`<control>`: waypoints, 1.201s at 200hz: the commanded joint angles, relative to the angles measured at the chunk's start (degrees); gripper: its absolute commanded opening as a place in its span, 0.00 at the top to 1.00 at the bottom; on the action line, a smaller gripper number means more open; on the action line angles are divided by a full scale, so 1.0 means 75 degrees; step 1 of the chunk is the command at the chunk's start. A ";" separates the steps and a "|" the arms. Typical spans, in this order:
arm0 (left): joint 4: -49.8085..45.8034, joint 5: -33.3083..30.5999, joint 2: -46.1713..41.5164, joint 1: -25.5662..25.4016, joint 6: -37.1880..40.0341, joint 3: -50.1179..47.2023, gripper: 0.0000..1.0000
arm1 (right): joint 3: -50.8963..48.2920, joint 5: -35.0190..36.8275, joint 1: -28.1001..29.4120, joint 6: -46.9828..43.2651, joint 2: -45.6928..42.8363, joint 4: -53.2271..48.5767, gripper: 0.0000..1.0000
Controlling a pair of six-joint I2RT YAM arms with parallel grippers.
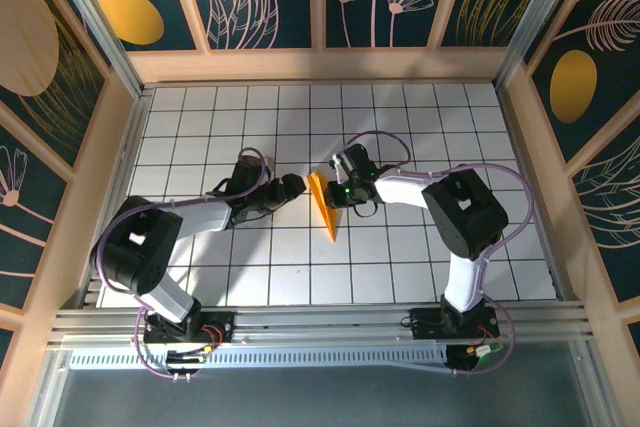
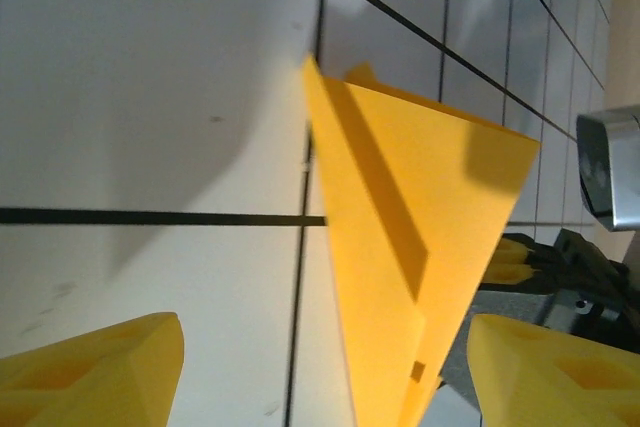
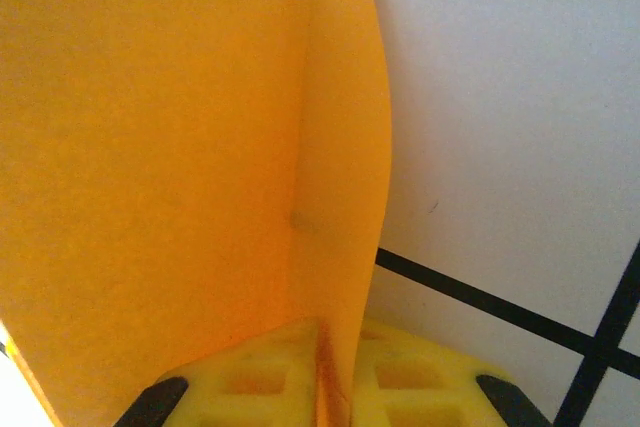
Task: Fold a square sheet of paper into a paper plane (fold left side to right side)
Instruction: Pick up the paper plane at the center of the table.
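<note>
Near the middle of the table (image 1: 200, 127), the folded sheet of paper (image 1: 322, 202), a narrow triangle with its long axis running far-to-near, is pinched along its right side by the right gripper (image 3: 322, 379), while the left gripper (image 1: 295, 185) is in motion just left, fingers spread and empty.

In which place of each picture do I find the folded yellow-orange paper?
Top external: the folded paper is near the centre, a narrow wedge pointing toward the near edge.
Left wrist: the folded paper is a broad triangle from the centre down to the bottom edge.
Right wrist: the folded paper covers the left half and more.
Shared landmark: the white table with black grid lines.
</note>
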 commanded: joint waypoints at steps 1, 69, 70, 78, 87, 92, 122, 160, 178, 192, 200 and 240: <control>0.0135 0.0277 0.0462 -0.0218 0.0101 0.0393 0.28 | -0.0109 -0.0115 -0.0048 0.0076 -0.0190 0.0056 0.87; 0.0300 0.0533 0.1276 -0.0427 -0.0019 0.0806 0.40 | -0.0085 -0.0138 -0.0034 0.0053 -0.0109 0.0039 0.87; 0.0305 0.0535 0.1277 -0.0432 -0.0021 0.0807 0.40 | -0.0085 -0.0138 -0.0033 0.0047 -0.0111 0.0042 0.86; 0.0335 0.0536 0.1303 -0.0450 -0.0047 0.0810 0.42 | -0.0083 -0.0126 -0.0032 0.0044 -0.0104 0.0021 0.86; 0.0373 0.0545 0.1315 -0.0460 -0.0075 0.0809 0.45 | -0.0085 -0.0127 -0.0035 0.0059 -0.0102 0.0020 0.85; 0.0395 0.0549 0.1314 -0.0467 -0.0093 0.0815 0.47 | -0.0086 -0.0128 -0.0038 0.0053 -0.0110 0.0010 0.85; 0.0600 0.0642 0.1332 -0.0473 -0.0231 0.0785 0.57 | -0.0074 -0.0094 -0.0053 0.0018 -0.0188 -0.0052 0.80; 0.0871 0.0827 0.1451 -0.0467 -0.0441 0.0849 0.60 | -0.0132 -0.0259 -0.0190 0.0037 -0.0327 -0.0008 0.75; 0.0864 0.0842 0.1537 -0.0475 -0.0444 0.0927 0.60 | -0.0163 -0.0346 -0.0276 0.0036 -0.0393 -0.0007 0.75; 0.0838 0.0829 0.1610 -0.0484 -0.0444 0.0971 0.60 | -0.0200 -0.0372 -0.0334 0.0039 -0.0492 -0.0025 0.74; 0.0798 0.0810 0.1655 -0.0484 -0.0444 0.0993 0.60 | -0.0214 -0.0393 -0.0381 0.0033 -0.0577 -0.0037 0.73; 0.0732 0.0792 0.1757 -0.0483 -0.0430 0.1057 0.61 | -0.0285 -0.0292 -0.0500 -0.0052 -0.1083 -0.0405 0.70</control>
